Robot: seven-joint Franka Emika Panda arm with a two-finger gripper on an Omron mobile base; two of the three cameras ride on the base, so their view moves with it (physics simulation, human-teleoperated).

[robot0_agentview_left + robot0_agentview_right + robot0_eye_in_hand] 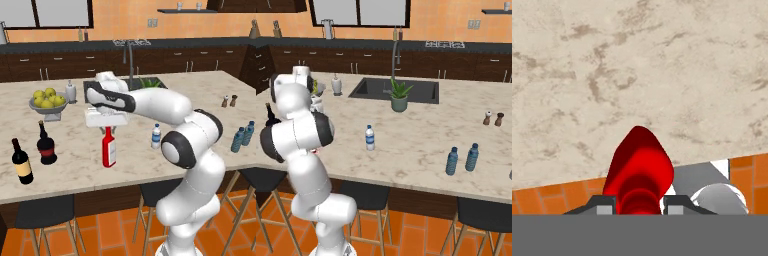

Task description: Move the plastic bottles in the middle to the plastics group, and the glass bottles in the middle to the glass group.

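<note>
My gripper [107, 129] is shut on the narrow neck of the red glass bottle [108, 148], which stands upright near the counter's front edge. In the hand view, the red bottle [641, 167] sits between my fingertips [604, 205], seen from above. I cannot tell whether its base touches the counter. The whitish-clear plastic bottle [156, 136] [370, 138] stands mid-counter, to the right of the red one. Two dark wine bottles [22, 162] [46, 145], the glass group, stand at the left front. Two blue plastic bottles [238, 140] [452, 161] [472, 157] stand together at the right end.
A bowl of yellow-green fruit [47, 102] and a white dispenser [71, 92] sit at the back left. The sink [373, 89] and a potted plant [399, 97] are behind the work area. Salt and pepper shakers [229, 101] stand far right. Stools line the front edge.
</note>
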